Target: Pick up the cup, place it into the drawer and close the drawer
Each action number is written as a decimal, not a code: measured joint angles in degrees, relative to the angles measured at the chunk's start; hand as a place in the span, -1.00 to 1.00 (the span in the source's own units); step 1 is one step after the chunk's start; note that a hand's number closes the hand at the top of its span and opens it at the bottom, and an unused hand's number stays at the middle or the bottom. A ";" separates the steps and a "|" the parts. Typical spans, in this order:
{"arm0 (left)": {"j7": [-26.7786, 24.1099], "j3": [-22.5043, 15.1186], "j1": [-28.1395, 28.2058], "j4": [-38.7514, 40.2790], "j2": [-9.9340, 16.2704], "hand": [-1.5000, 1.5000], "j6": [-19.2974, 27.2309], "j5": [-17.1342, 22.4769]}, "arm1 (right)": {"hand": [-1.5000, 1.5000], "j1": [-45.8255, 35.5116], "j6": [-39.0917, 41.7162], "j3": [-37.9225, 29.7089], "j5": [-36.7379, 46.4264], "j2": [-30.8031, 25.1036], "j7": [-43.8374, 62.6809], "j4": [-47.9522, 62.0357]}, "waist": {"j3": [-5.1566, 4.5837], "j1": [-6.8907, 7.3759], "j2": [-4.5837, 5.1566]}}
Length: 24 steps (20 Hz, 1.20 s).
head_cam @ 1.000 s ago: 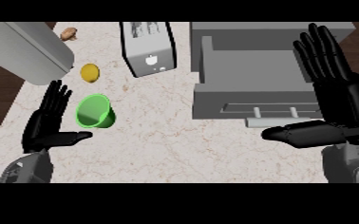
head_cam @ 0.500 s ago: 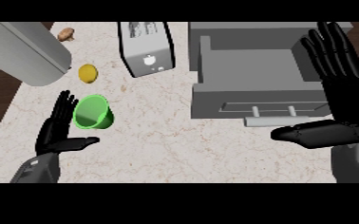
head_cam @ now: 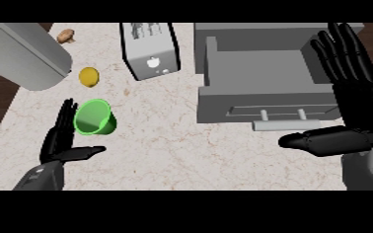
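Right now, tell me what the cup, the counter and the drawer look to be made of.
The cup looks like plastic: even bright green, soft sheen, thin rim. The counter looks like polished stone, probably marble: pale beige with fine darker veins. The drawer looks like painted metal or plastic: flat matt grey with a lighter bar handle; the look leaves that open.

Left hand [head_cam: 61, 138]: lower left, fingers straight and pointing up, thumb extended sideways. Right hand [head_cam: 348, 86]: right edge, fingers straight and spread upward, thumb extended left.
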 measured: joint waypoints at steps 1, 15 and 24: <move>-0.22 0.07 -0.24 0.57 0.24 -1.00 -0.06 -0.08 | -1.00 0.22 0.27 -0.06 -0.24 -0.02 -0.19 0.01 | -0.02 -0.08 0.03; -2.44 -0.10 -3.34 3.24 -1.19 -1.00 0.35 -1.27 | -1.00 -2.62 0.77 -0.82 -0.58 -1.20 1.16 1.32 | -0.09 -0.60 0.32; -4.02 -0.50 -3.85 0.86 -3.05 1.00 -1.91 -1.35 | -1.00 -1.89 1.12 -0.52 -0.40 -1.09 1.10 1.47 | -0.12 -0.61 0.37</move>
